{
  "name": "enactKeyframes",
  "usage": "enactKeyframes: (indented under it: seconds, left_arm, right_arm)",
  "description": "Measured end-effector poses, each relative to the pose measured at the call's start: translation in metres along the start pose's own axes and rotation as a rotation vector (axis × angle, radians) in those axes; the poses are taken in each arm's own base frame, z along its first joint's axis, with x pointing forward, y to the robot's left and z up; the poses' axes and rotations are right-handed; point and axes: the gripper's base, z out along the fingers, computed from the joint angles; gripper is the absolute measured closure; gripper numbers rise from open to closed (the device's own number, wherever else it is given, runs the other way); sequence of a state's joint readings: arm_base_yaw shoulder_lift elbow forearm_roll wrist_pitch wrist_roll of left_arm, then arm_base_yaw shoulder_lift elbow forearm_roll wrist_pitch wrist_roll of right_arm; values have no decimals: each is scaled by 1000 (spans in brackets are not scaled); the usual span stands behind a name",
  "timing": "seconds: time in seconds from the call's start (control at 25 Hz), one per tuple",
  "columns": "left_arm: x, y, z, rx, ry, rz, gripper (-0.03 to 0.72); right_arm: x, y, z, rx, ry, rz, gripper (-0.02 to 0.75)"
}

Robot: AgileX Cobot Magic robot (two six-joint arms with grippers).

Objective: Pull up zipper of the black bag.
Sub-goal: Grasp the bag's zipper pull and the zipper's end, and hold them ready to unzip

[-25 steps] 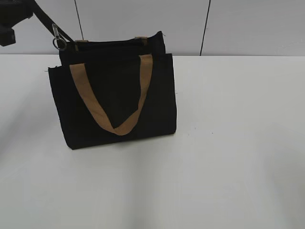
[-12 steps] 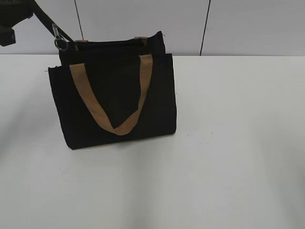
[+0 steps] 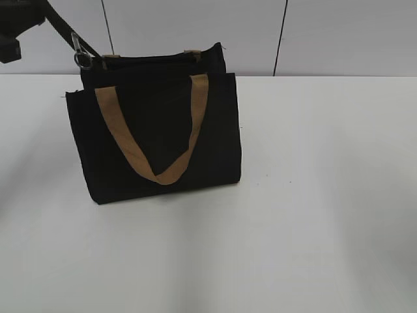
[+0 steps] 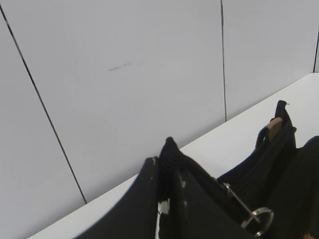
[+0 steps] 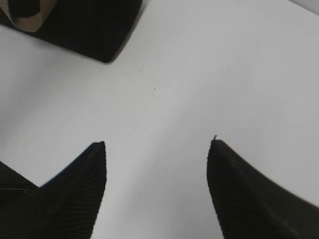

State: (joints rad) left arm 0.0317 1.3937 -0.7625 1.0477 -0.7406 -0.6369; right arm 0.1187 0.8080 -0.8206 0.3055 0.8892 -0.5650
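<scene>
Black bag [image 3: 156, 137], soft cloth, likely light; zipper [image 4: 244, 209], small slippery metal, hanging free; black fabric pinched in closed left gripper [image 4: 167, 194]; right gripper [image 5: 157, 149] open, empty.

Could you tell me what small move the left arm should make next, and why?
Probably none: it should stay still and keep the fabric taut while the right gripper comes to the zipper. The left gripper is shut on black fabric by the zipper, stretched taut off the bag's top left corner; the right gripper hangs open over the table.
</scene>
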Motion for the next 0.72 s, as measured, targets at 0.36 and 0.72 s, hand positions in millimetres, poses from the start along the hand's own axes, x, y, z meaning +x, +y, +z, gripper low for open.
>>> enactKeyframes:
  seconds: [0.36, 0.72]
  left_arm:
    - [0, 0, 0, -2, -2, -3, 673]
    - [0, 0, 0, -3, -4, -5, 673]
  right_arm:
    - [-34, 32, 71, -189, 14, -161, 254]
    - [-56, 63, 116, -270, 20, -172, 254]
